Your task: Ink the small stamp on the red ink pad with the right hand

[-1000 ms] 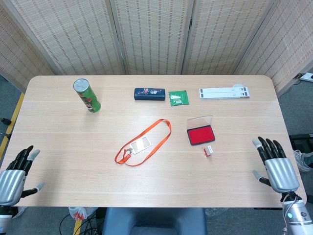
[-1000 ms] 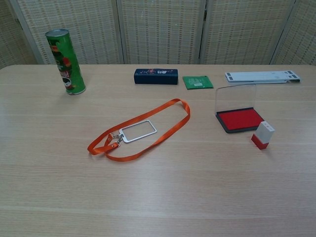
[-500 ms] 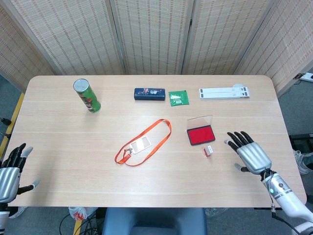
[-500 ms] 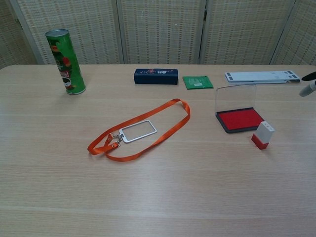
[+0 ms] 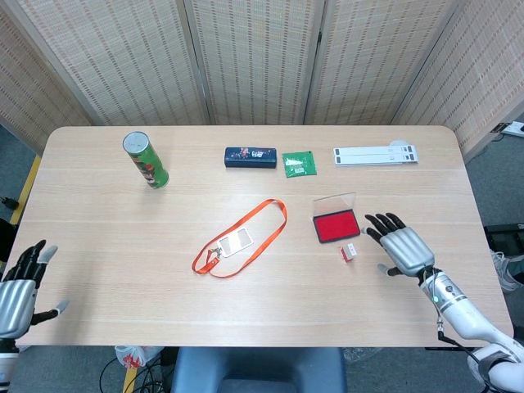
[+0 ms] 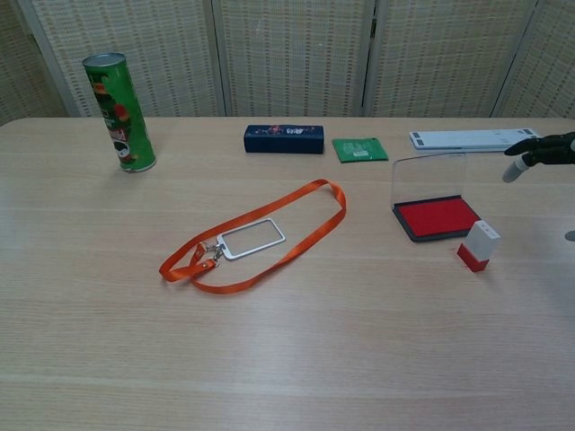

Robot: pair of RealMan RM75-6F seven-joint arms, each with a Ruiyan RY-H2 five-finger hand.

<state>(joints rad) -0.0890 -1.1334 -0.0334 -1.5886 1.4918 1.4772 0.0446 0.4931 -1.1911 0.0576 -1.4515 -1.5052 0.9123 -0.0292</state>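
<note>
- My right robot hand (image 5: 401,250) hovers over the table (image 5: 123,270) with fingers spread wide and nothing in it, just right of the small stamp (image 5: 350,252).
- My left robot hand (image 5: 16,286) hangs off the near left edge, fingers apart, holding nothing.
- The small stamp stands upright on the table, just in front of the red ink pad (image 5: 336,227) and apart from it; the pad's clear lid is raised at the back.
- I judge the stamp light, rigid and easy to tip, with a smooth pale top and a red base.
- I would pinch the pale upper body from two opposite sides, leaving the red base free to press flat onto the pad.
- The lid looks thin, so I should come down well in front of it.
</note>
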